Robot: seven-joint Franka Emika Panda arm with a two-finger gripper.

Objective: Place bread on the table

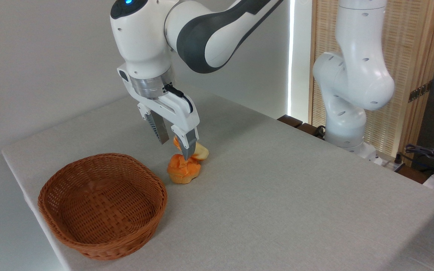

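The bread (pixel 202 152), a pale yellow loaf, lies on the grey-beige table (pixel 277 180) just behind a round orange bun (pixel 183 172). My gripper (pixel 174 150) hangs right over the loaf's left part, pointing down. Its fingers stand apart, and the near finger (pixel 187 145) covers the middle of the loaf. The far finger shows whole, with a gap between it and the bread. The loaf's left end peeks out orange between the fingers. Whether the near finger touches the loaf cannot be told.
A brown wicker basket (pixel 102 205) with nothing in it stands at the front left, close to the table's edge. The arm's white base (pixel 347 113) rises beyond the table's far right side. Cables and equipment (pixel 433 158) lie at the right edge.
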